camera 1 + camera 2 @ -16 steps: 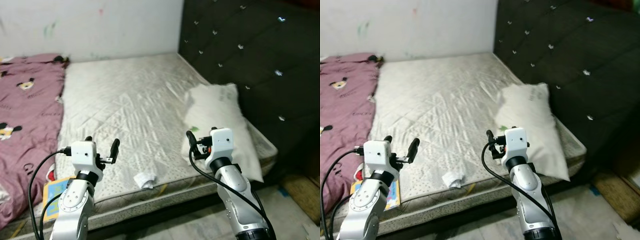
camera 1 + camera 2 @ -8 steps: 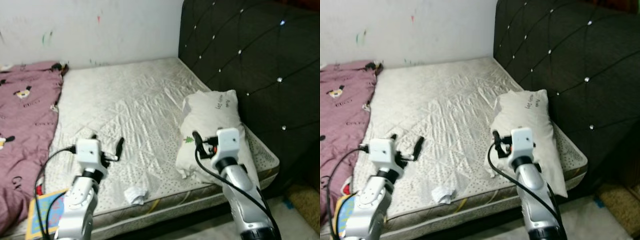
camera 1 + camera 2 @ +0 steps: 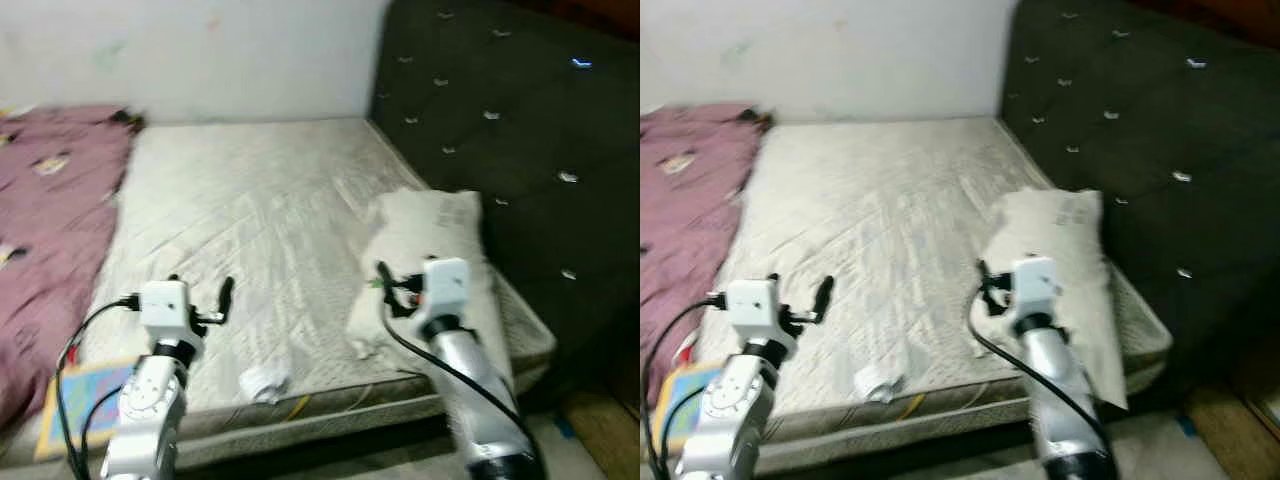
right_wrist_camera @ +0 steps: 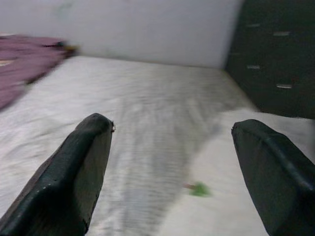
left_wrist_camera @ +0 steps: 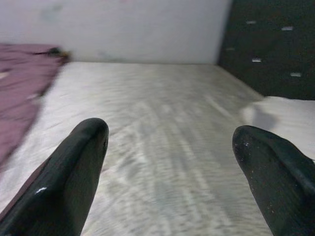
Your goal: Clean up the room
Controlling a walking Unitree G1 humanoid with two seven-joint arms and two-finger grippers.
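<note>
1. Pale quilted mattress [image 3: 260, 220] spreads across the scene, bare, with a white wall behind it and a dark tufted headboard [image 3: 500, 130] on the robot's right
2. White pillow [image 3: 430, 250] lies against the headboard near the mattress's front right corner; a small green mark [image 4: 199, 189] shows on its cover
3. Crumpled white paper [image 3: 263, 381] sits near the mattress's front edge, between the two arms
4. Mauve blanket [image 3: 45, 230] with cartoon prints covers the left part of the bed, and a colourful flat book [image 3: 85, 395] lies at its front edge, beside the left arm
5. Left gripper [image 5: 170, 147] hovers above the front left of the mattress, its two black fingers [image 5: 74, 167] spread wide apart, holding nothing
6. Right gripper [image 4: 174, 157] hovers just beside the pillow's near edge, its fingers [image 4: 270, 167] likewise wide apart and empty
7. Both eye views are blurred, so fine detail on the bedding cannot be made out
</note>
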